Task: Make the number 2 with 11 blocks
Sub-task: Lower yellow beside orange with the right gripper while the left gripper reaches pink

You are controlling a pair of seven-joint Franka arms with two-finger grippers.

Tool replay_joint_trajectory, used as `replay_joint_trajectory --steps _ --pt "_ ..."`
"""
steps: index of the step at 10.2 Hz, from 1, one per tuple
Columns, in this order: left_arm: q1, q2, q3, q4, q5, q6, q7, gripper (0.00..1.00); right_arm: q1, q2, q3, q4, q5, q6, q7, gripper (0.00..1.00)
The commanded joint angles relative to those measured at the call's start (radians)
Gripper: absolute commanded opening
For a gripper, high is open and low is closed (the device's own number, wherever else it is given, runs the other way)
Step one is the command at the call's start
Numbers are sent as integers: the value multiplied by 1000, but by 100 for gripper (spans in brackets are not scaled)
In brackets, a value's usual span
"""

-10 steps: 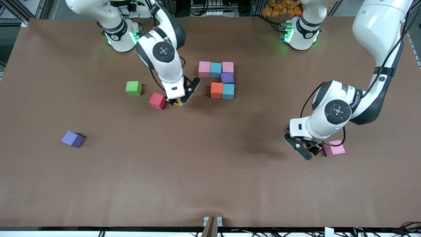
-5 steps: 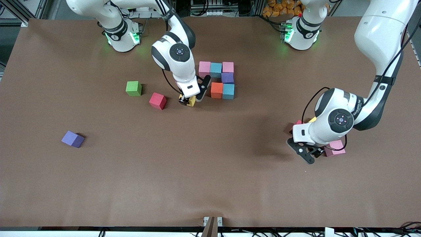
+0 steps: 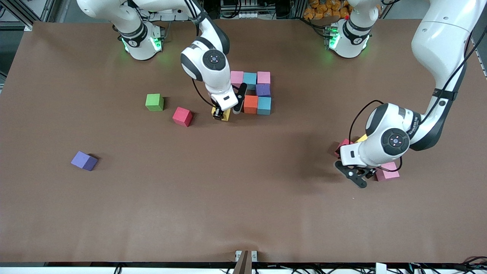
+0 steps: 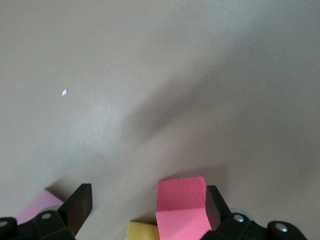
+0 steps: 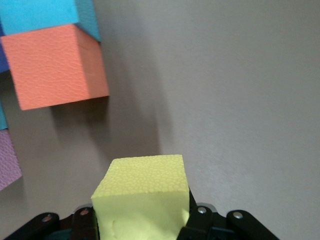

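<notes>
Nearest the front camera, a purple cube [image 3: 84,160] lies alone on the brown counter [image 3: 213,205] toward the right arm's end. Toward the left arm's end, the left hand [image 3: 361,176] hovers well above the counter with its fingers [image 4: 77,209] spread wide; a pink cube [image 3: 388,172] lies below it, and a red cube [image 4: 181,207] lies below one finger while a second yellow cube [image 4: 142,231] shows between the fingers, neither clamped.

Farther back, a red cube [image 3: 182,116] and a green cube [image 3: 154,102] stand near each other. The right hand [image 3: 222,114] grips a yellow cube [image 5: 143,196] beside the orange cube [image 3: 250,104], just short of touching it.

The number 2 is partly built: the orange cube touches a light blue cube [image 3: 264,105], a purple cube [image 3: 263,90] sits above that, and farthest is the top row of pink [image 3: 236,77], light blue [image 3: 249,78], pink [image 3: 263,77].
</notes>
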Motion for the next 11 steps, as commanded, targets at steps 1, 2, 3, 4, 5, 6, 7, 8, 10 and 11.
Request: replay_joint_trajectory --steps 1,2,3,4,5,6,7,8,10,11 --pt "15 -147 -20 -171 -16 69 -148 100 51 34 -1 16 -12 10 -6 49" --pt "20 -181 -18 -228 -16 118 -170 100 60 48 1 17 -6 22 -5 48" --pt "40 -196 -20 -268 -15 153 -173 100 76 61 1 19 -3 47 1 48" --pt "46 -196 -20 -283 -12 173 -156 100 86 72 1 20 -2 56 6 48" --pt "46 -190 -20 -287 -1 177 -152 100 92 78 1 22 -2 58 6 48" --pt "46 -184 -20 -291 -1 183 -147 100 96 83 1 25 -1 58 6 48" --pt "46 -184 -20 -308 2 195 -147 100 99 91 2 31 -1 58 6 48" --pt "46 -180 -18 -323 4 213 -147 100 109 98 2 34 1 58 7 48" --pt "48 -161 -18 -326 45 224 -142 100 120 115 2 50 4 58 7 48" --pt "54 -155 -18 -333 60 227 -142 100 126 127 2 57 4 58 7 48"
